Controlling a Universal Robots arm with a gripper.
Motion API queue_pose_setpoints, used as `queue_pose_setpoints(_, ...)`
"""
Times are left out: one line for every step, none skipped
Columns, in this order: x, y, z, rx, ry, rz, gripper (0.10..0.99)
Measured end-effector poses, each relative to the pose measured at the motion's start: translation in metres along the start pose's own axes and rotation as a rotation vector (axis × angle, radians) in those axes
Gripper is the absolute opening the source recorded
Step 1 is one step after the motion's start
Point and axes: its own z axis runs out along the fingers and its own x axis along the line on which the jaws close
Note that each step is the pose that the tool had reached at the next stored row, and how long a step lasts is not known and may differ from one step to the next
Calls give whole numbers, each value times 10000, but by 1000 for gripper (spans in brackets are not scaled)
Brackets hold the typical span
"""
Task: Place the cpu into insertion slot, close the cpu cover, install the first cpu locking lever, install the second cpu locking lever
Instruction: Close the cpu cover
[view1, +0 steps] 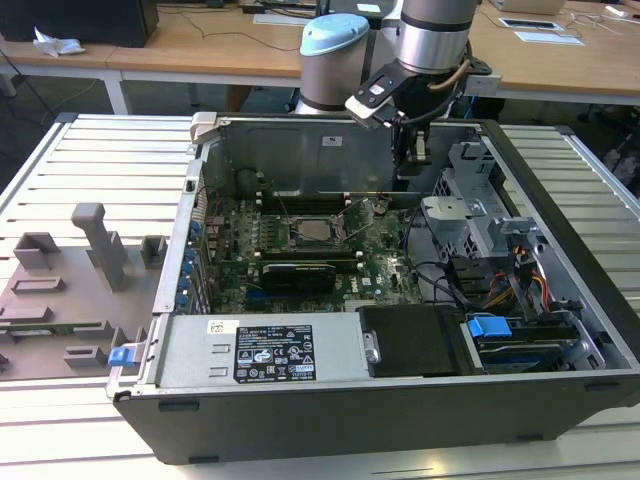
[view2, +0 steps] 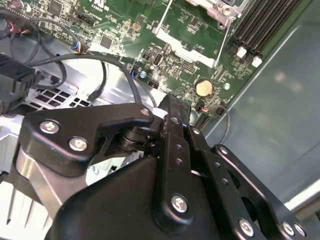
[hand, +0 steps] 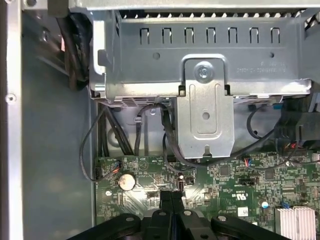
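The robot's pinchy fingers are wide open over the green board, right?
Not quite. The end effector is shut, not wide open: the first wrist view shows its two fingers pressed together. The rest is right, it does hang over the green board.

Above the insertion slot (view1: 318, 232) the open case (view1: 400, 415) leaves free room. To the exterior view's right of the slot stand a metal drive cage (view1: 468, 215) and black cables (view1: 432, 272).
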Motion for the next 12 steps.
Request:
queue_pose_setpoints(1,-1,16,0,0,0,106)
queue_pose_setpoints(1,-4,44,1,-1,0,106)
queue_pose_setpoints(2,-5,64,1,-2,0,106)
queue_pose_setpoints(2,-6,78,1,-1,0,106)
queue_pose_setpoints(3,-7,91,1,0,0,106)
queue_pose_setpoints(3,-9,103,1,-1,2,106)
queue_pose_setpoints(3,-10,113,1,-1,1,106)
queue_pose_setpoints(3,-13,127,1,-1,3,106)
queue_pose_setpoints(4,-18,150,1,0,1,106)
queue_pose_setpoints(5,-23,166,1,0,1,106)
queue_pose_setpoints(5,-28,180,1,-2,1,106)
queue_pose_setpoints(5,-31,188,1,-2,0,106)
